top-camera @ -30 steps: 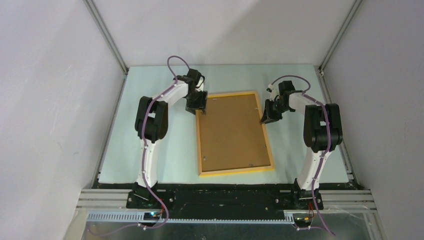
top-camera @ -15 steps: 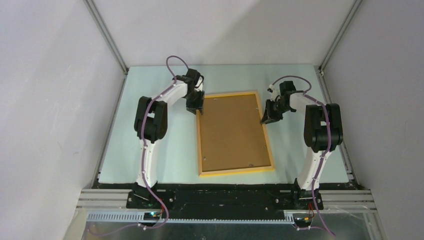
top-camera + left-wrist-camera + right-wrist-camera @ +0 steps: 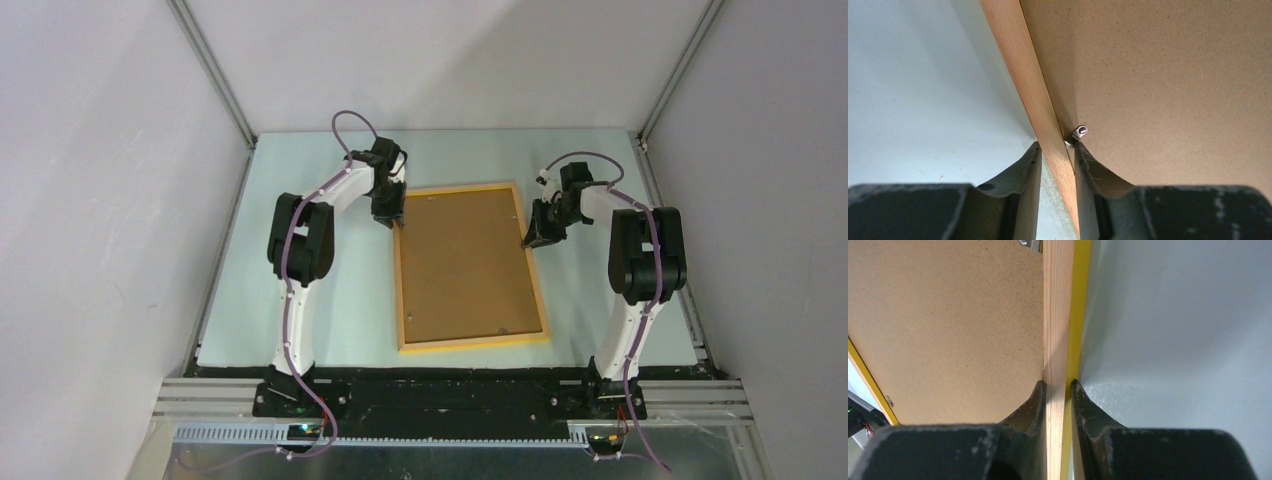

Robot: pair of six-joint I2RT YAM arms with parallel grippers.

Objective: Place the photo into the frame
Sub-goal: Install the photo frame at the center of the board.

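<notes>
The frame is lying back-up near the middle of the table, its long sides running from the near edge toward the far one and its yellow edges showing on some sides. A brown backing board is filling the frame's opening. The left gripper is reaching down at the frame's far left corner. In the left wrist view its two fingers are straddling the wooden rail, one on the table side and one on the board side. Both are close to the wood, but the gripper is not yet clamping the frame. A small metal tab is sticking up from the board just beside the inner finger. The right gripper is standing at the right long side, a little beyond the middle. In the right wrist view its jaws are pinching the rail, one against the bare-wood inner face next to the board and the other against the yellow outer face next to the table.
</notes>
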